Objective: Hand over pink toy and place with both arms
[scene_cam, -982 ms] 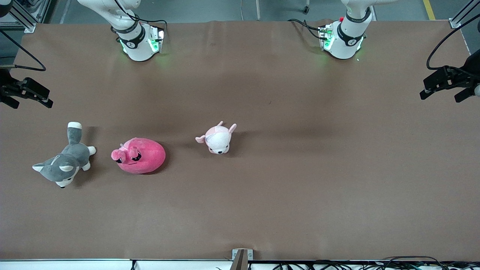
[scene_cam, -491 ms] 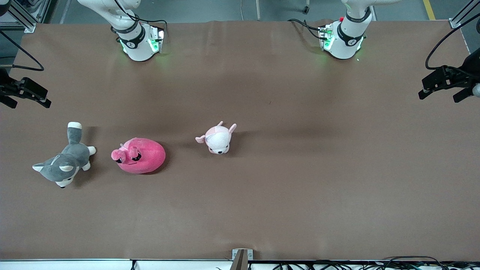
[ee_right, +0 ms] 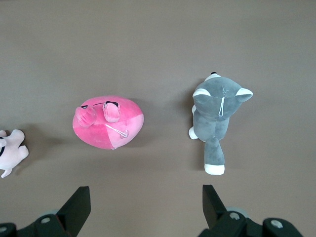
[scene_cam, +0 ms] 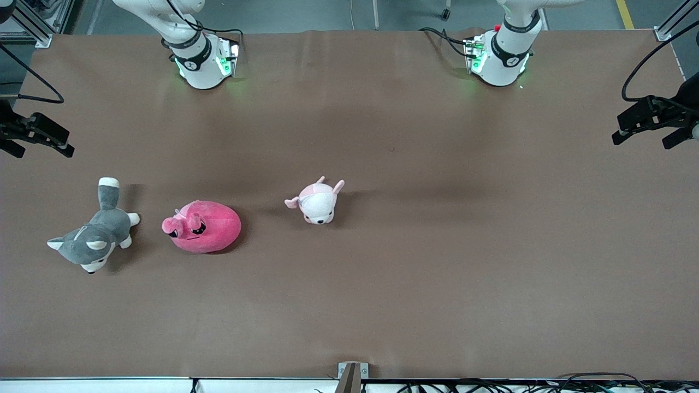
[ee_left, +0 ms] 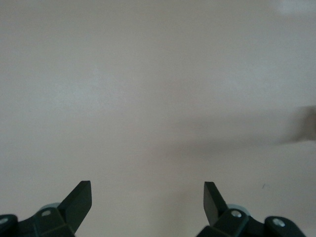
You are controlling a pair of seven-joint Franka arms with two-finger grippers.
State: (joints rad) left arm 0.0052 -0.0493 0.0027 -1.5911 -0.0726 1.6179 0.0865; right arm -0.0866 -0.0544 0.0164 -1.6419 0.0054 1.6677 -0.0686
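The pink toy (scene_cam: 202, 226), a round hot-pink plush with dark eyes on stalks, lies on the brown table toward the right arm's end. It also shows in the right wrist view, pink toy (ee_right: 108, 123). My right gripper (scene_cam: 45, 152) hangs open and empty over the table's edge at that end, apart from the toy. Its fingertips frame bare table in the right gripper (ee_right: 146, 200) view. My left gripper (scene_cam: 640, 142) hangs open over the left arm's end of the table. The left gripper (ee_left: 147, 197) has only bare table below it.
A grey-and-white plush dog (scene_cam: 93, 237) lies beside the pink toy, closer to the right arm's end; it also shows as plush dog (ee_right: 215, 113). A small pale pink-and-white plush (scene_cam: 317, 202) sits near the table's middle, just visible as pale plush (ee_right: 10, 153).
Both grippers have shifted only very slightly at their ends of the table. The toys have not moved.
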